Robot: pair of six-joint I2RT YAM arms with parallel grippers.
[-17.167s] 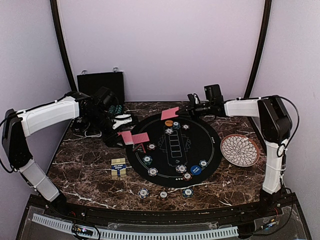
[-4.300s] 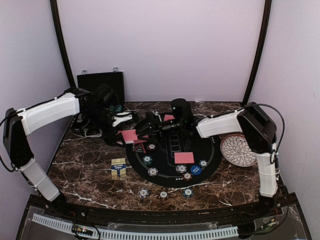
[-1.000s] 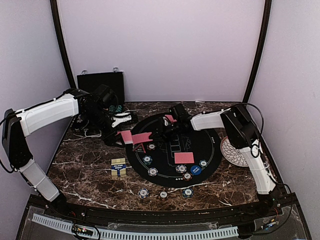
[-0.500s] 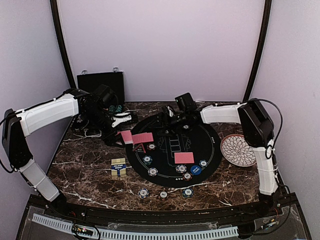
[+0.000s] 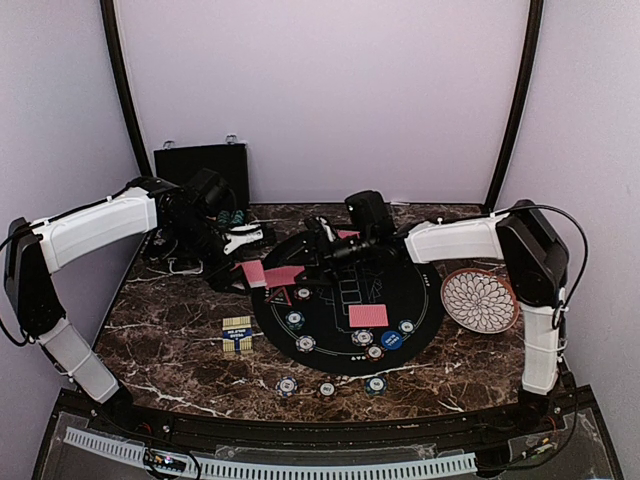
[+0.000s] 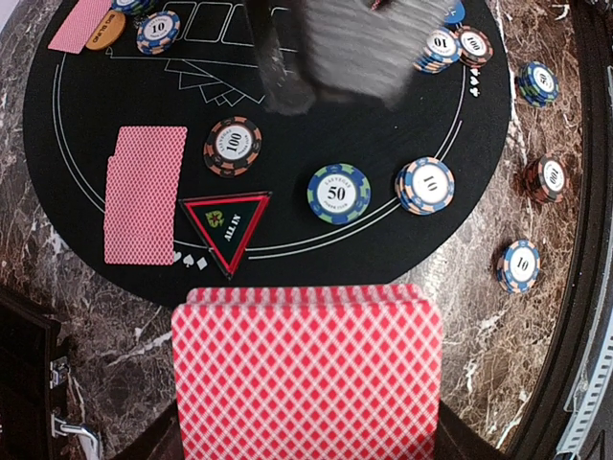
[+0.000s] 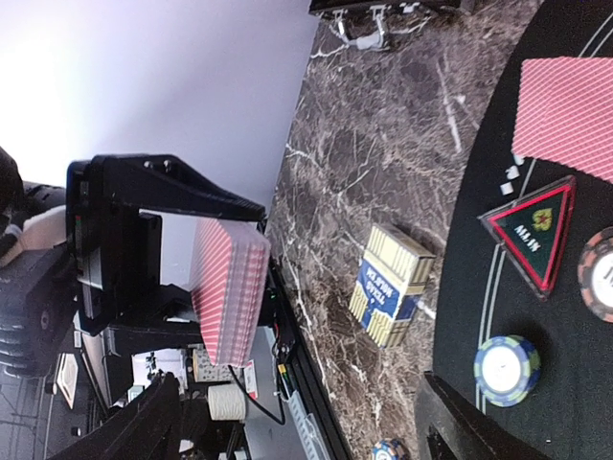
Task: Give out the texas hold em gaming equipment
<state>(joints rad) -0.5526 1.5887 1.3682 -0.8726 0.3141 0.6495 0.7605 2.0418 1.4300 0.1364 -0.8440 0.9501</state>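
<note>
Two red-backed cards lie at nine o'clock on the black mat; the left gripper clamps the deck; the right gripper gapes wide, empty.

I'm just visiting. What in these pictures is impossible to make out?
- Left wrist view: the deck of cards fills the bottom, hiding whatever holds it.
- Left wrist view: a blurred grey shape covers the top of the black mat.
- Top view: the numbers on the chips are too small to read.
- Right wrist view: a brown chip is cut off by the right edge.
</note>
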